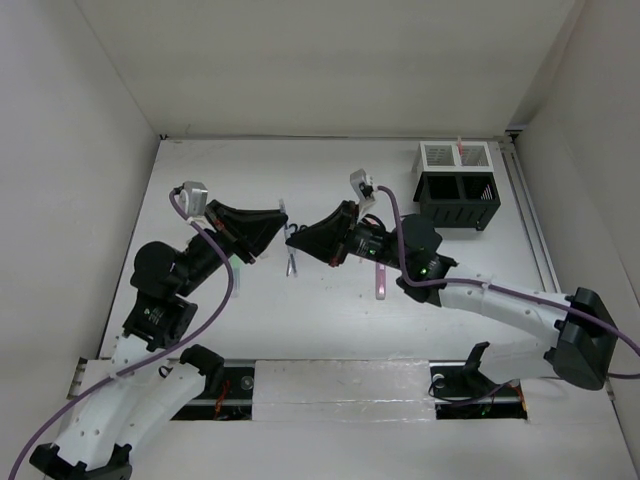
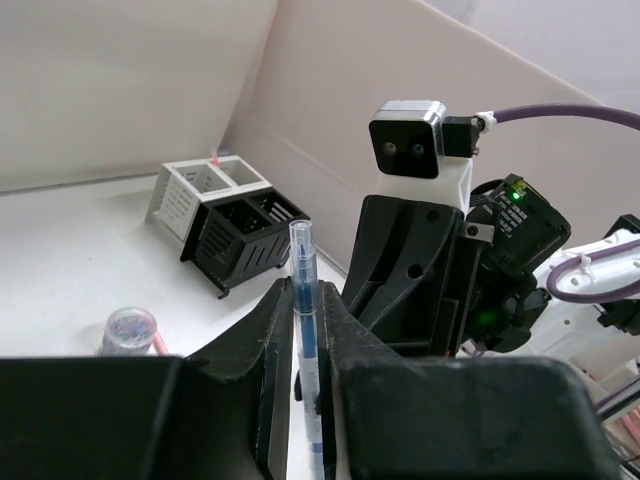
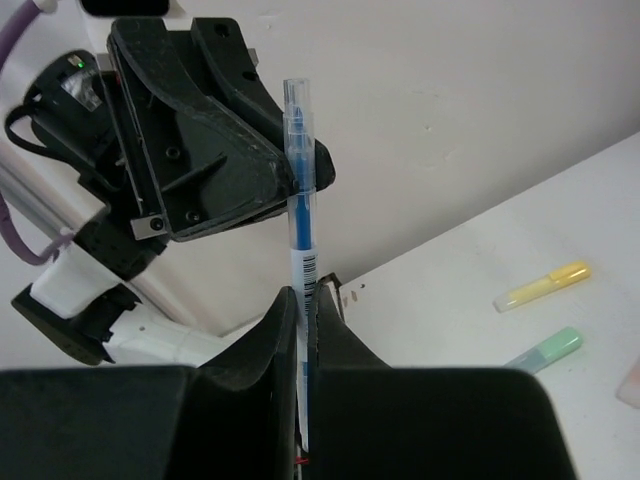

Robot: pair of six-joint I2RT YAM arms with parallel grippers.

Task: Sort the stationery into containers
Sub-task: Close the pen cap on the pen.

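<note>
A clear pen with blue ink (image 2: 303,300) stands between the fingers of my left gripper (image 2: 305,330), which is shut on it. The same pen (image 3: 298,200) is also clamped in my right gripper (image 3: 307,320). In the top view the two grippers meet tip to tip over the table's middle, left (image 1: 276,230) and right (image 1: 296,240), with the pen (image 1: 291,262) between them. The black mesh organiser (image 1: 458,200) and the joined white mesh box (image 1: 455,155) stand at the back right, apart from both grippers. A thin red pen (image 1: 460,147) sticks up in the white box.
A pink highlighter (image 1: 381,283) lies on the table under the right arm. A yellow highlighter (image 3: 542,286) and a green one (image 3: 545,350) lie on the table in the right wrist view. A pink capped item (image 2: 130,328) lies near the organiser (image 2: 245,235).
</note>
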